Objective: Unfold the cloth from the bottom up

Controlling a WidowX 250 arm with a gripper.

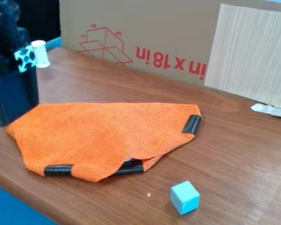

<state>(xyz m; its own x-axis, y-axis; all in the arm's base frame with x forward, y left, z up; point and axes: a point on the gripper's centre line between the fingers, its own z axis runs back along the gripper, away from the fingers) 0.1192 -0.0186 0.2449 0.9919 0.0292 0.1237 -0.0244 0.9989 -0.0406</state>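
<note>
Cloth [102, 132] near cardboard [166, 26] (red lettering [160, 59]).

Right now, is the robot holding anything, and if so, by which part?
I cannot tell: the black gripper overlaps the orange cloth at the picture's left, hiding any grip there.

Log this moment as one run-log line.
cloth: orange, partly folded, black edge patches | arm: view's left, by cloth's left end | block: light blue, on table, nearer camera
</note>
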